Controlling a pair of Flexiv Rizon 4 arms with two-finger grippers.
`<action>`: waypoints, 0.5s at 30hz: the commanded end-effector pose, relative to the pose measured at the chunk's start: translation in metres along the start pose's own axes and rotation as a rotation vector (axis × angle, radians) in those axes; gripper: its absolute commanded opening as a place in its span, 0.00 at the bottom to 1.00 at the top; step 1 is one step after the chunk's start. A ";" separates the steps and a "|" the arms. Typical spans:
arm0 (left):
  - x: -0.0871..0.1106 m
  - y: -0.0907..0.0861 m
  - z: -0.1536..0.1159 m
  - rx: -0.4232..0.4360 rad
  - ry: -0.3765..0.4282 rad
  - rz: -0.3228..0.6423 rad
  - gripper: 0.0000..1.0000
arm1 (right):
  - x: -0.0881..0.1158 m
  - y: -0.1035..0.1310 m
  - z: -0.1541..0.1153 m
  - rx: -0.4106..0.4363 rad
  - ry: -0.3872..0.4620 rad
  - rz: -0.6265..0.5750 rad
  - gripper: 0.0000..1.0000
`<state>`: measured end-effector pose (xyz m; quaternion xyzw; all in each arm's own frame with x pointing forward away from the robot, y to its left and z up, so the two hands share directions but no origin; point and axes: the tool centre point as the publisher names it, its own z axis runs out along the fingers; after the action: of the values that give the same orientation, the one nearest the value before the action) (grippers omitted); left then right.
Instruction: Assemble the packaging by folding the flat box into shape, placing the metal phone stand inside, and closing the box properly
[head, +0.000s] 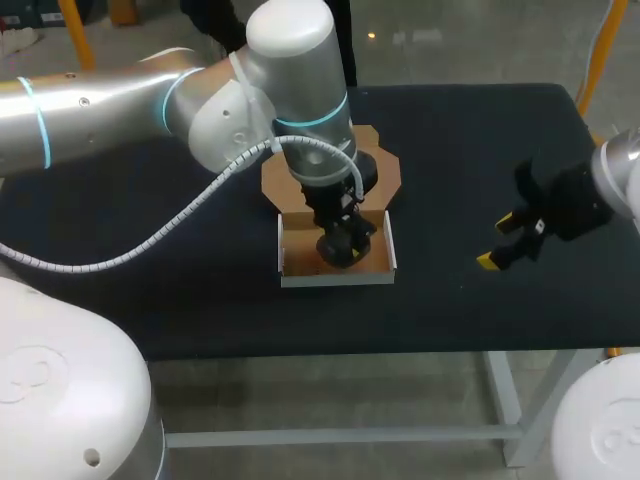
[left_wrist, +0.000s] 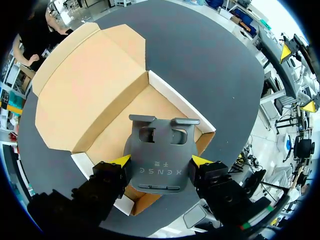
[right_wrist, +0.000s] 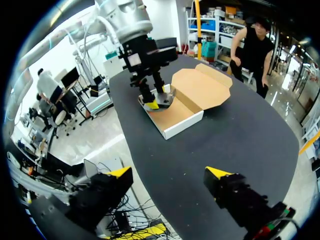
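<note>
Dark surface (head: 470, 150), both arms in frame.

Left arm (head: 200, 100) comes in from the left and reaches past the middle, wrist pointing down into the box (head: 338, 277). Left jaws: set at a middling width and clamped on the phone stand (left_wrist: 160, 160), one yellow fingertip (left_wrist: 121, 160) on each side edge of the grey metal plate. Both tips are in contact, one on each side. The stand's two hooked lips point away from the fingers, toward the far white wall of the box (left_wrist: 180, 101). The stand sits over the open tray, its near end above the near wall. Whether it touches the tray floor cannot be told.

The box is folded into a shallow tray, white outside and brown inside, near the middle of the surface. The lid (head: 385, 175) is open and laid back flat on the far side, still joined to the tray. In the right wrist view the box (right_wrist: 182, 125) sits well ahead, with the left jaws down at its far left end.

Right arm (head: 620, 170) is at the right edge. Right jaws: spread wide, yellow fingertips (right_wrist: 217, 172) well apart with nothing between them, hanging over bare surface well apart from the box.
</note>
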<state>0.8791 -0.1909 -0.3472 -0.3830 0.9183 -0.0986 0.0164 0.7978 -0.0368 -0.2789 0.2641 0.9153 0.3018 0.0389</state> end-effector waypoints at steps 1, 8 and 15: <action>-0.003 -0.007 0.009 -0.008 -0.006 0.000 0.00 | 0.000 -0.001 -0.002 -0.005 0.003 -0.002 1.00; -0.013 -0.011 0.019 -0.015 -0.012 -0.006 0.00 | 0.000 -0.001 -0.002 -0.005 0.003 -0.002 1.00; -0.022 -0.017 0.028 -0.012 -0.028 -0.022 0.00 | 0.000 -0.001 -0.002 -0.005 0.003 -0.002 1.00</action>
<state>0.9058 -0.1876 -0.3695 -0.3924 0.9148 -0.0923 0.0257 0.7969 -0.0374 -0.2786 0.2637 0.9150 0.3029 0.0393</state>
